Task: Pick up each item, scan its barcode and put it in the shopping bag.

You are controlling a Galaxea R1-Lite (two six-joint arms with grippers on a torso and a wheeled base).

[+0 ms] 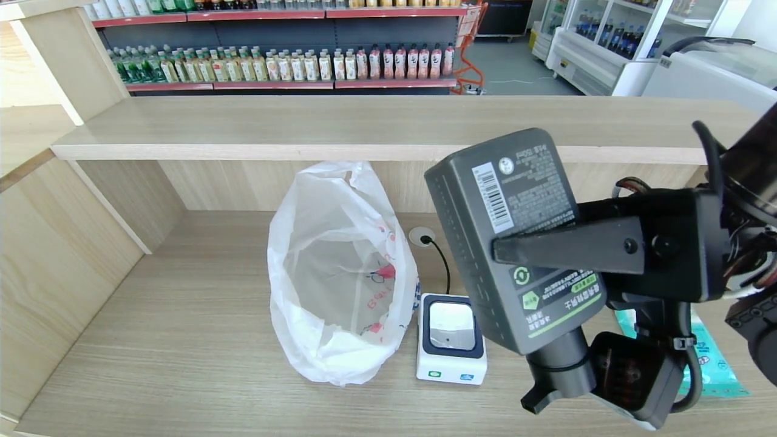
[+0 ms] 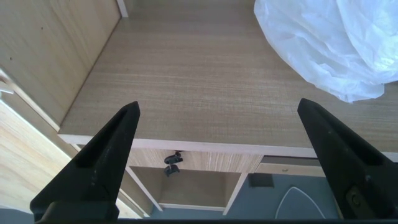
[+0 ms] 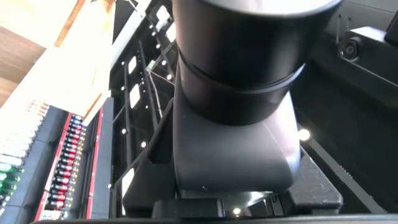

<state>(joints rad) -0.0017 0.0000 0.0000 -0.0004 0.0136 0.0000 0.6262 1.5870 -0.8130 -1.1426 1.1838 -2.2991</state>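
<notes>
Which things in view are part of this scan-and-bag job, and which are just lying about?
Job: dark grey bottle, held in the right gripper; scanner; shopping bag; teal packet on the counter, probably another item.
Lying about: drink shelves and fridge cabinets behind the counter.

Head view: high, facing forward and down on the shopping bag [image 1: 340, 273], at middle distance. Left wrist view: left of the bag, off the near edge of the counter [image 2: 186, 74], facing down toward it — bag and counter shared with the head view. Right wrist view: right of the bag, hard against a dark bottle [image 3: 236, 74], seemingly tilted upward.
</notes>
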